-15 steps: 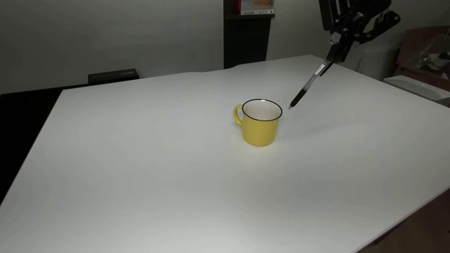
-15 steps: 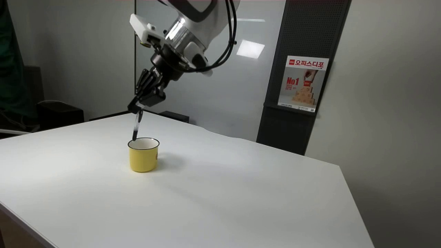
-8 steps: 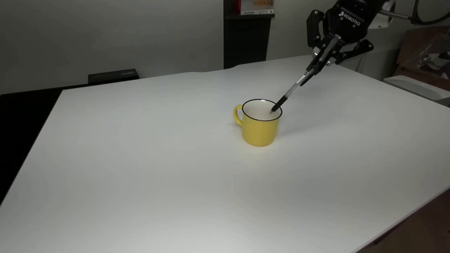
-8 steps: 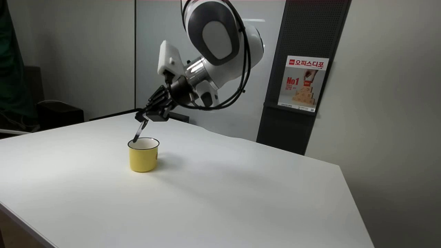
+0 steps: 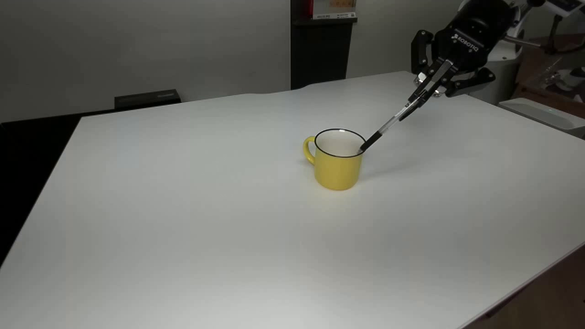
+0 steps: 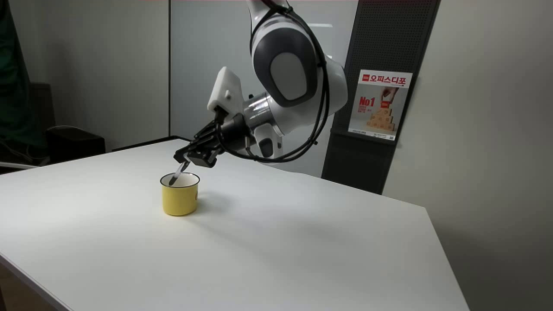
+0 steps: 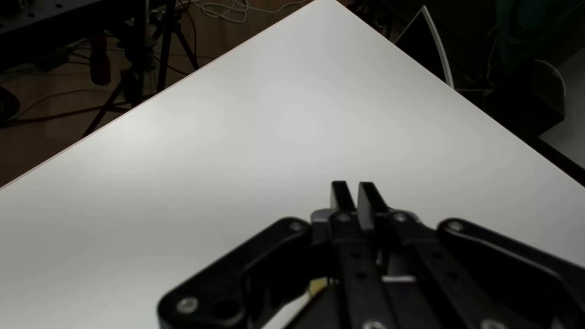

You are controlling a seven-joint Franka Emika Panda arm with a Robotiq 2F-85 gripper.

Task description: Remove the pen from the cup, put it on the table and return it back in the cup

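- Pinching the slanted pen [image 5: 386, 127] between narrowed fingers [image 7: 375, 197] of the gripper [image 5: 417, 98]
- Holding its tip just within the upright yellow cup [image 5: 337, 171] on the table [image 5: 183, 205]

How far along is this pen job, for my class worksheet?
Done, apparently: bringing the pen tip into the cup; a second ago it hung clear of the cup. Whether it lay on the table isn't shown. In hand: the gripper holds the pen slanted, tip inside the cup's mouth. Left: probably lowering it and letting go, as it is still gripped.
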